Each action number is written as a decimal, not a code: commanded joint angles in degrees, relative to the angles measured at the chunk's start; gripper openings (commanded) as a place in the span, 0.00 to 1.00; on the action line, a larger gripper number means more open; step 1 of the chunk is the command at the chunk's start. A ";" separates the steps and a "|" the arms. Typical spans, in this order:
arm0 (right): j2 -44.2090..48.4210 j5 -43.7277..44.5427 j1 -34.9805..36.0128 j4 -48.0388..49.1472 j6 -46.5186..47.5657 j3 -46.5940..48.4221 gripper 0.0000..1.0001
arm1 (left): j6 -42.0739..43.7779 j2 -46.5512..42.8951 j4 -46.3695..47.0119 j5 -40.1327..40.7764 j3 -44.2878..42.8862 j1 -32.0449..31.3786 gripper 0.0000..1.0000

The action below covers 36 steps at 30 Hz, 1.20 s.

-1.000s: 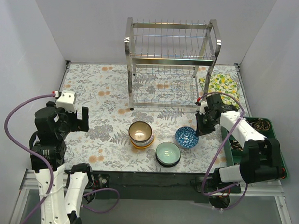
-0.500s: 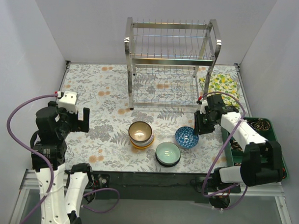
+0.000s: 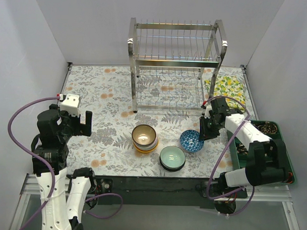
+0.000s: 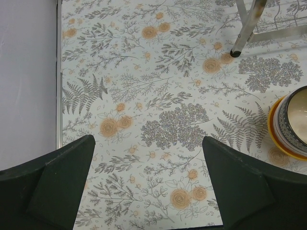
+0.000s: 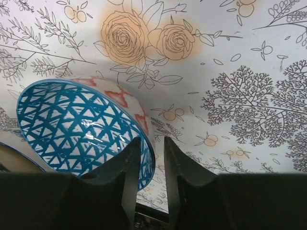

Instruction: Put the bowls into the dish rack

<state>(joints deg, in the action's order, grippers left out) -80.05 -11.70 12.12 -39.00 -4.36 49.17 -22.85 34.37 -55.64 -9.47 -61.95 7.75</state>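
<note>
We see the blue-patterned ceramic bowl (image 5: 81, 129) standing alone on the floral surface (image 4: 158, 96), in front of the two-tier steel wire dish rack (image 3: 175, 65). The right tool (image 5: 152, 142) straddles its rim, fingers narrowly apart, a sliver of surface showing beside the outer one. The brown-glazed bowl (image 3: 144, 134) tops a stack resting on an orange bowl (image 4: 272, 129); a pale green bowl (image 3: 171, 156) sits in a dark bowl (image 3: 167, 168). The left tool (image 4: 147, 140) gapes wide over the surface. The green tray's (image 3: 291, 170) contents lie half hidden behind the right arm
</note>
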 commanded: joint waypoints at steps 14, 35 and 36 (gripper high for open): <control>-2.13 -1.39 1.59 0.86 0.23 -0.30 0.04 | -2.46 -3.08 0.27 0.51 2.98 -0.36 0.97; 19.05 11.42 17.84 -4.60 13.94 13.23 0.01 | -0.88 2.19 2.81 -0.11 -2.91 -0.28 0.97; 19.49 14.66 19.50 -2.85 14.72 13.58 0.01 | -1.05 2.45 2.90 -0.19 -3.08 -0.28 0.97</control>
<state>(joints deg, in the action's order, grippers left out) -62.83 -7.90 26.61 -44.62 5.74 58.96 -24.38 35.66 -53.84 -9.52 -62.94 7.70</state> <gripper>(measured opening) 0.058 0.971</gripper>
